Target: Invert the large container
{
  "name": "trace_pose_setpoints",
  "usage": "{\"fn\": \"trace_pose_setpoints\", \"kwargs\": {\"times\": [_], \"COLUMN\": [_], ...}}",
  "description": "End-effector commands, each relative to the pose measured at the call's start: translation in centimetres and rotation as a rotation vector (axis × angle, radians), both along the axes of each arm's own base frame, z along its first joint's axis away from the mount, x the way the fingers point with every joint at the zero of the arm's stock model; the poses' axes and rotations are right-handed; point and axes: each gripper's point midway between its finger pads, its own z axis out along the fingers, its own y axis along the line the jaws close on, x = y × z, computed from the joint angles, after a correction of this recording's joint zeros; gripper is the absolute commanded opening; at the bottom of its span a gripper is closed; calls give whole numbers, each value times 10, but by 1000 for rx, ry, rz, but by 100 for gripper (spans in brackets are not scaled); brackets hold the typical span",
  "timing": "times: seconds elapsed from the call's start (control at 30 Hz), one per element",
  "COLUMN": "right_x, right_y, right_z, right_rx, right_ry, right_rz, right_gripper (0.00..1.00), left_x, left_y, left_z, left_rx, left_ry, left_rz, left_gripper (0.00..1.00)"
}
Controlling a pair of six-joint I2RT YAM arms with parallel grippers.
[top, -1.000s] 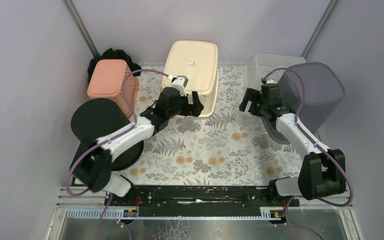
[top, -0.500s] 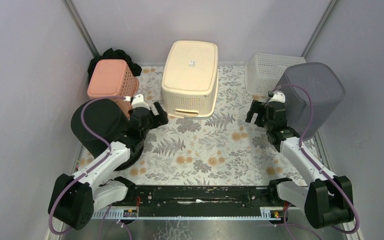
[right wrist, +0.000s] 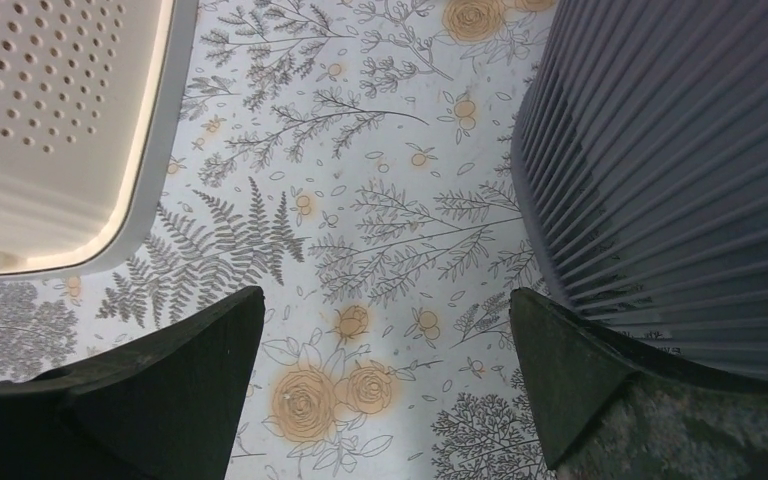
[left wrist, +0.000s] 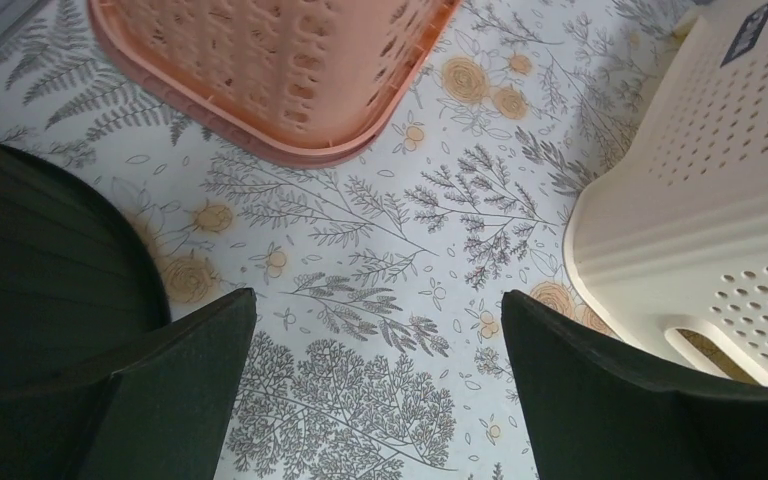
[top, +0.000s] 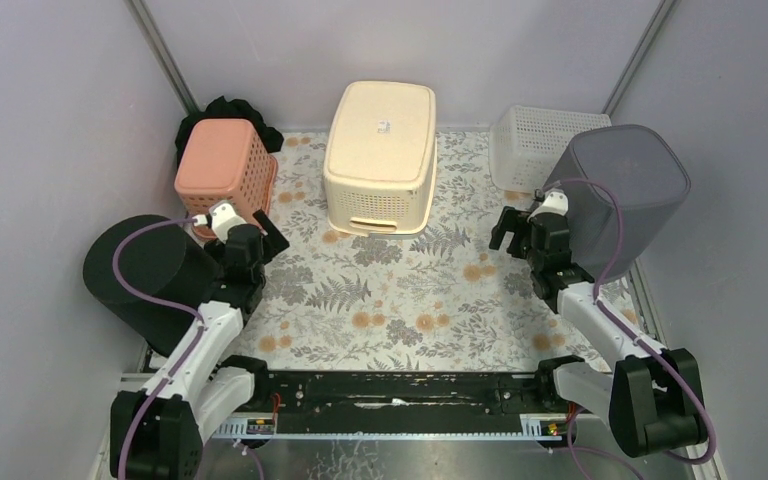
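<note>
The large container [top: 380, 150] is a cream perforated tub at the back centre of the floral mat. It rests with its rim down and its labelled base up. It also shows at the right of the left wrist view [left wrist: 720, 200] and at the upper left of the right wrist view [right wrist: 50, 130]. My left gripper [top: 265, 238] hovers open near the pink basket, left of and apart from the tub, with only mat between its fingers [left wrist: 378, 300]. My right gripper [top: 508, 228] is open beside the grey bin, with nothing between its fingers [right wrist: 388, 295].
A pink basket [top: 222, 165] stands rim down at the back left, with black cloth [top: 225, 108] behind it. A black round bin [top: 150, 270] sits by the left arm. A grey ribbed bin [top: 625, 185] and a white mesh basket [top: 530, 140] stand at the right.
My left arm has drawn back from the cream tub's front toward the near left. The right arm has pulled back a little, and its jaws have spread wider. The black bin now sits further left.
</note>
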Motion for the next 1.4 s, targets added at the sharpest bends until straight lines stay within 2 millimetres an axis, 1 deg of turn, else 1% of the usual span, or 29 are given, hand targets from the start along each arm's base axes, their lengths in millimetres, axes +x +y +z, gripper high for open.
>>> {"fn": "trace_pose_setpoints", "kwargs": {"times": [0.0, 0.13, 0.2, 0.27, 0.37, 0.43, 0.47, 0.5, 0.53, 0.57, 0.6, 0.67, 0.77, 0.93, 1.03, 1.1, 1.13, 1.17, 1.2, 1.23, 1.3, 1.37], "right_x": [9, 6, 4, 2, -2, -12, -17, -21, -24, -24, -22, -11, -4, 8, 14, 16, 17, 16, 10, 5, 3, 2], "right_y": [-12, -30, -40, -51, -83, -115, -125, -131, -135, -137, -133, -119, -106, -96, -95, -89, -86, -88, -99, -101, -95, -95], "right_z": [16, 16, 16, 14, 11, 12, 13, 15, 17, 17, 16, 12, 13, 13, 21, 24, 23, 17, 11, 6, 0, -12], "right_rx": [-64, -137, -173, -202, -226, -243, -228, -220, -225, -225, -212, -176, -141, -136, -142, -141, -139, -147, -155, -148, -148, -142], "right_ry": [-141, -227, -257, -268, -260, -257, -263, -274, -279, -280, -286, -302, -354, -420, -462, -480, -474, -444, -408, -393, -405, -385], "right_rz": [-23, -78, -113, -152, -282, -426, -461, -481, -498, -504, -483, -400, -331, -263, -256, -220, -200, -208, -272, -295, -256, -258], "right_gripper": [99, 99, 99, 99, 99, 99, 99, 99, 99, 99, 99, 99, 99, 99, 99, 99, 100, 100, 99, 99, 99, 99], "left_x": [22, 35, 39, 45, 51, 52, 53, 54, 55, 57, 60, 67, 75, 85, 87, 86, 84, 82, 79, 78, 76, 74], "left_y": [1, -3, -7, -10, -8, -8, -7, -6, -6, -6, -6, -8, -8, -2, -2, -2, -2, -4, -7, -11, -19, -21], "left_z": [14, 8, -2, -6, -10, -14, -18, -24, -26, -29, -30, -31, -32, -31, -36, -35, -34, -33, -32, -32, -35, -36], "left_rx": [92, 178, 199, 228, 244, 261, 265, 264, 261, 250, 247, 252, 264, 296, 290, 290, 289, 292, 297, 303, 312, 316], "left_ry": [-106, -160, -165, -173, -200, -214, -211, -198, -196, -189, -187, -187, -180, -206, -203, -215, -223, -239, -255, -268, -279, -293], "left_rz": [-58, -136, -189, -229, -241, -253, -253, -258, -259, -257, -264, -275, -290, -283, -299, -301, -300, -309, -325, -353, -409, -418], "left_gripper": [100, 100, 100, 100, 100, 100, 100, 100, 100, 100, 100, 100, 100, 100, 100, 100, 100, 100, 100, 100, 100, 100]}}
